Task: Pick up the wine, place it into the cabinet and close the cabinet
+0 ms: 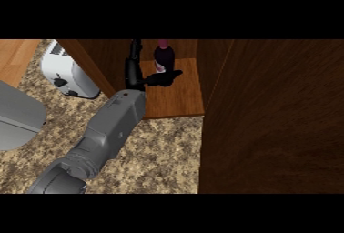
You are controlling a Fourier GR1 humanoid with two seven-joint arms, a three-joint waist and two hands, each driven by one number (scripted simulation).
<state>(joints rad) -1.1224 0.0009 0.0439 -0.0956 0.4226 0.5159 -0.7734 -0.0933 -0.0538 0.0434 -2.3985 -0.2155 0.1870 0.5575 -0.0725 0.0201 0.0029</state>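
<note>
So the wine bottle is sitting upright inside the cabinet, toward the back of the wooden shelf, dark glass with a reddish cap and a small label facing out. The left hand is reaching in right beside it, grey forearm stretching diagonally up from the lower left across the speckled counter.

As for the grip, the fingers are pointing straight up along the bottle's left side, not wrapping round it. The thumb is sticking out sideways across the front of the bottle's lower part. So the hand is looking released rather than clamped. I can't tell if the thumb is actually touching the glass or just crossing in front of it.

The cabinet door is standing wide open and taking up the whole right side of what I'm seeing. The right hand isn't showing anywhere.

Off to the left a white toaster is sitting on the counter just outside the cabinet's side wall. Below it a plain grey object is poking in from the left edge.
</note>
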